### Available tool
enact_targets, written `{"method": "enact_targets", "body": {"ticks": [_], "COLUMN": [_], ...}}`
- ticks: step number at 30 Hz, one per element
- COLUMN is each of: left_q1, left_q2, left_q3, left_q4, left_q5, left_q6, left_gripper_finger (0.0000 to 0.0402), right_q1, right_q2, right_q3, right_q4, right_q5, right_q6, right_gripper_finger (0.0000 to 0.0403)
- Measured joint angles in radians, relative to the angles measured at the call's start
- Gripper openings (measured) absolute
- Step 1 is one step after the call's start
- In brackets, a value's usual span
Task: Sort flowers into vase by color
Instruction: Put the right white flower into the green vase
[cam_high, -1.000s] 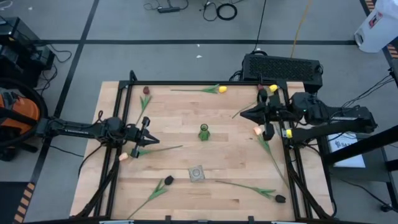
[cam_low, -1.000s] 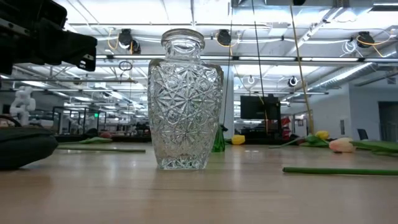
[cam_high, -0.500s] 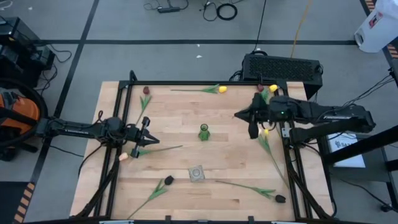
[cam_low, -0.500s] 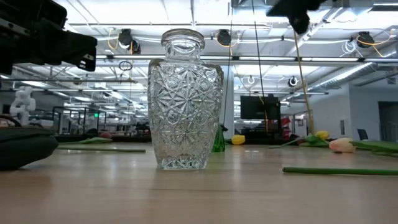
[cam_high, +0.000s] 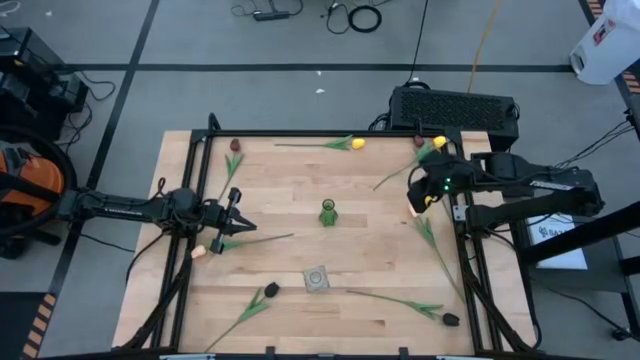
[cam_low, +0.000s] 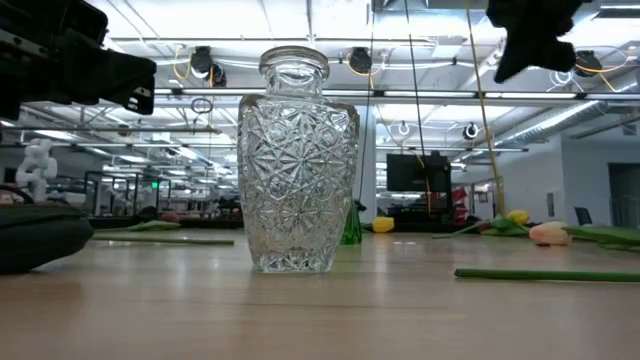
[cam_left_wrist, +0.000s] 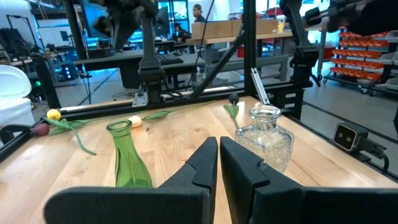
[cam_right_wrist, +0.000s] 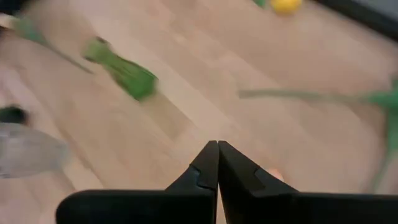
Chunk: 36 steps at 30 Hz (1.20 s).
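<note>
Pale wooden table (cam_high: 370, 260) inside a black frame. Scattered flat across it: tulips (cam_high: 345, 143), yellow, peach and dark-headed. Standing near the middle: a green vase (cam_high: 327, 212), with a clear cut-glass vase (cam_high: 317, 279) nearby.

- Your left arm (cam_high: 130, 207) is a slim black tube with dark cabling.
- Your right arm (cam_high: 530, 180) is bulkier and black.
- Each gripper's fingers (cam_left_wrist: 202, 165) are matte black, angular and tapered.
</note>
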Motion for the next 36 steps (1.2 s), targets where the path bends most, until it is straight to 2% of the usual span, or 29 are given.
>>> {"method": "enact_targets", "body": {"ticks": [6,16,22,29,36], "left_q1": [0.0,0.0,0.0,0.0,0.0], "left_q2": [0.0,0.0,0.0,0.0,0.0], "left_q3": [0.0,0.0,0.0,0.0,0.0], "left_q4": [0.0,0.0,0.0,0.0,0.0], "left_q5": [0.0,0.0,0.0,0.0,0.0], "left_q6": [0.0,0.0,0.0,0.0,0.0], "left_gripper_finger": [0.0029,0.0029,0.0029,0.0029,0.0029], "right_q1": [-0.002,-0.002,-0.033,-0.075,-0.107], "right_q2": [0.041,0.195,0.323,0.459,0.591], "right_q3": [0.0,0.0,0.0,-0.001,-0.038], "right_q4": [-0.095,-0.121,-0.188,-0.254,-0.268], "right_q5": [-0.002,-0.01,-0.127,-0.169,-0.214], "right_q6": [0.104,0.176,0.124,0.047,-0.014], "right_gripper_finger": [0.0035,0.0148,0.0194,0.0223,0.0216]}}
